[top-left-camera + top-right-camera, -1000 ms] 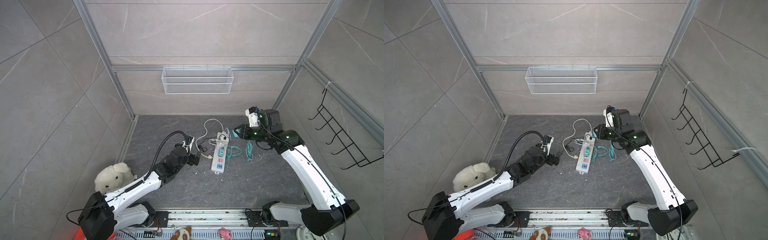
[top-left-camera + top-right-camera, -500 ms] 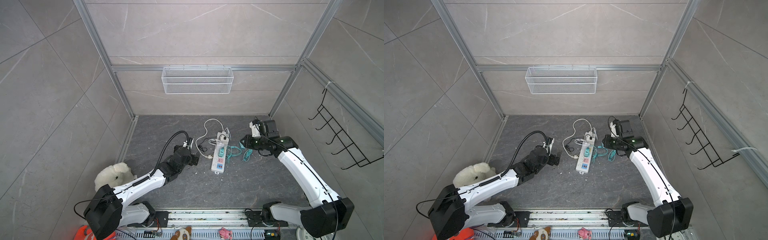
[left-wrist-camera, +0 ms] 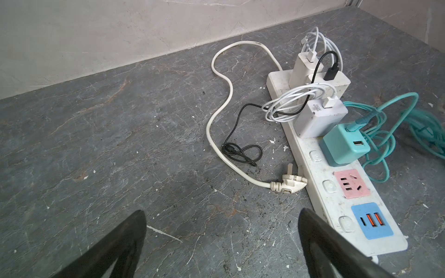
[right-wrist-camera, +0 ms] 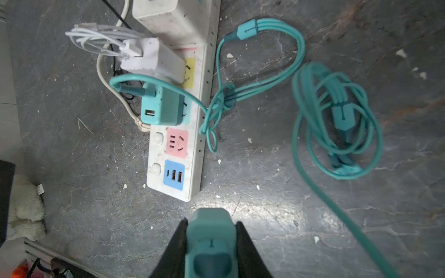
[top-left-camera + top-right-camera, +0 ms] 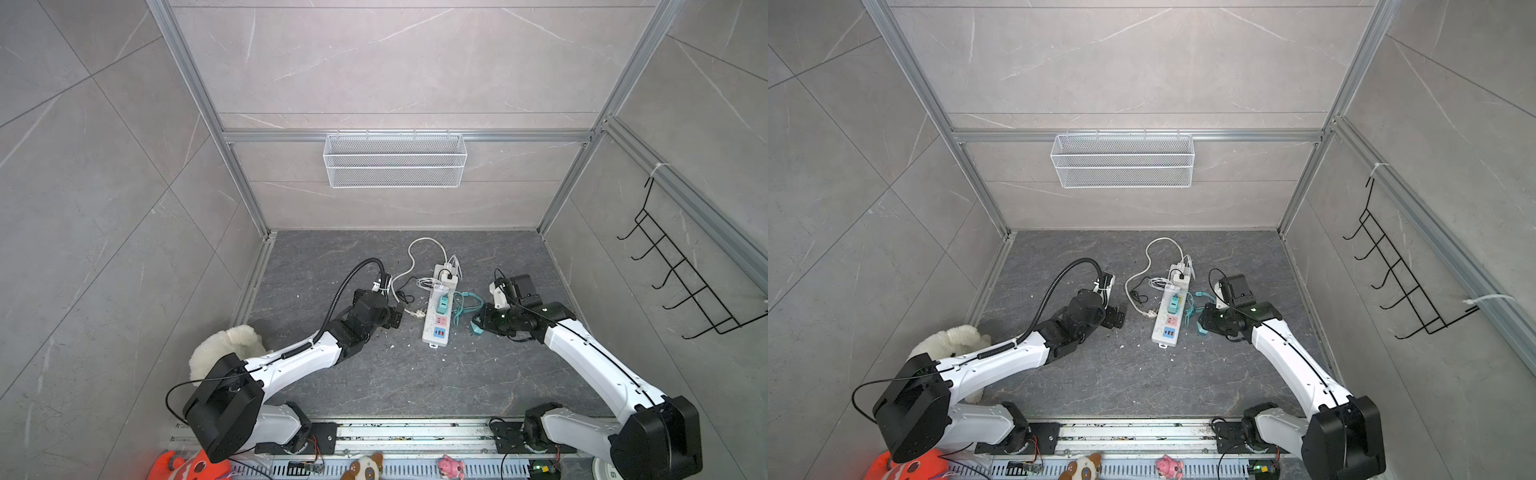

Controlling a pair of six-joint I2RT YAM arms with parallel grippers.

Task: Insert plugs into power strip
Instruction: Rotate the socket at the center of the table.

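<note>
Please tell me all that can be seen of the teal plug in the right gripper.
The teal plug is a small blocky adapter, seemingly matte plastic, with rounded corners. The right gripper is shut on it, a black finger on each side. It hangs near the power strip's blue end, not touching it. Prongs are hidden.

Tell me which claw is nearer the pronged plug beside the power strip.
Left. The left claw hangs open close to the pronged plug, on its side of the power strip. The right claw, gripping a teal plug, is across the strip.
</note>
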